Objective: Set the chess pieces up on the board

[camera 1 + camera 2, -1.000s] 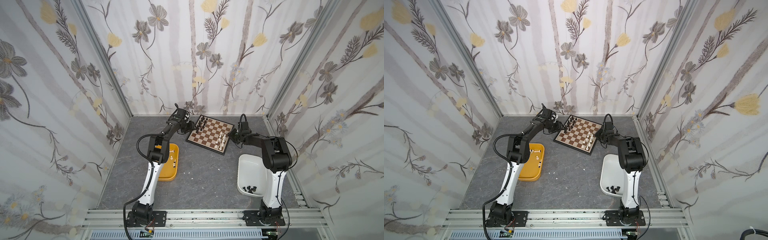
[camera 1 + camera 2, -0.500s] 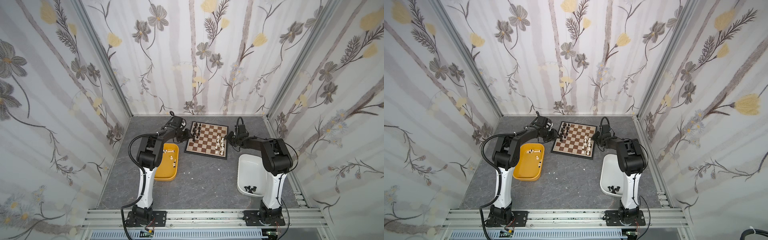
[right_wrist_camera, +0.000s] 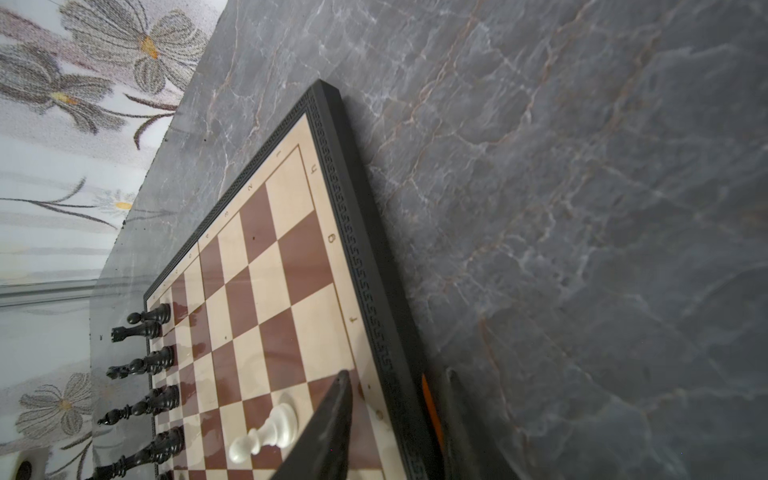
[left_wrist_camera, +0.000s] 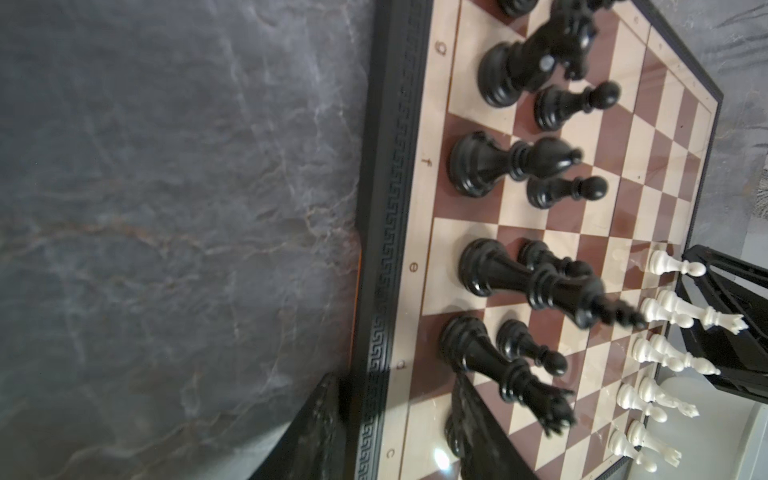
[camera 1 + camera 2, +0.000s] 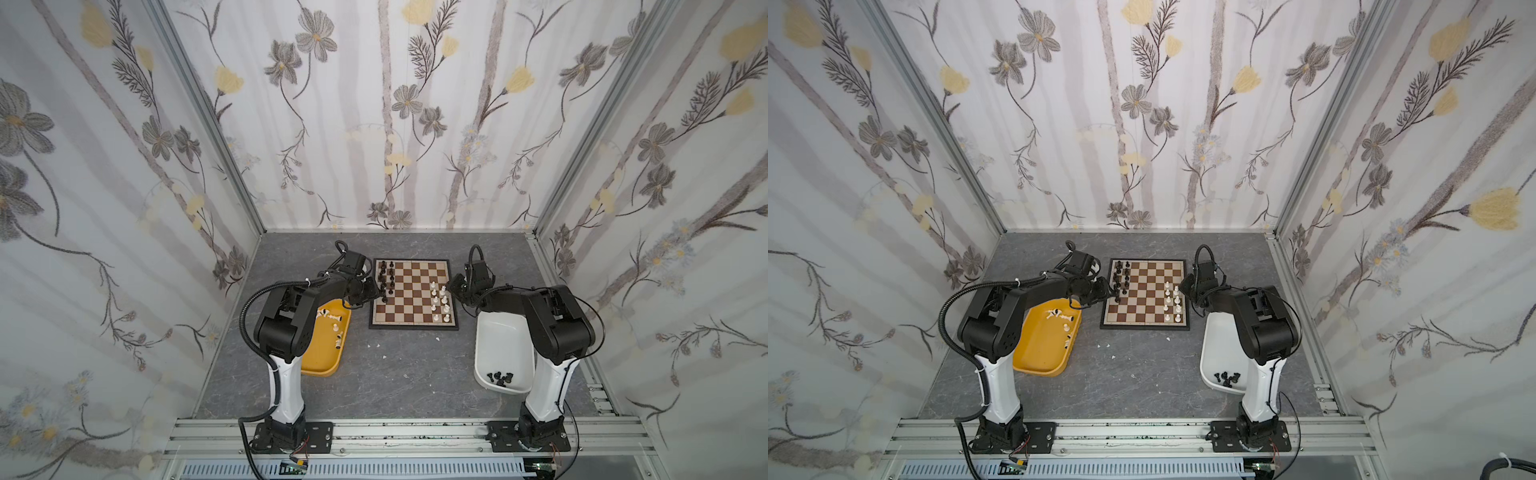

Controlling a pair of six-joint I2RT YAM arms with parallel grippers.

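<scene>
left claw (image 4: 395, 397) straddling board (image 5: 411, 291) rim, right claw (image 3: 397, 376) likewise

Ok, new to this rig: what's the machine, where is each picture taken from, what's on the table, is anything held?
Two robot arms stand at the front of a grey table, each ending in a two-fingered gripper. The two wide pictures come from one camera head overhead, so they look nearly alike. The two close-ups come from cameras on the arms' wrists. In the middle lies the board, with black pieces along its left side and white pieces along its right. A yellow tub on the left holds spare white pieces; a white tub on the right holds spare black ones. The left gripper and right gripper each sit astride the board's rim, jaws apart. Neither seems to grip a piece.
</scene>
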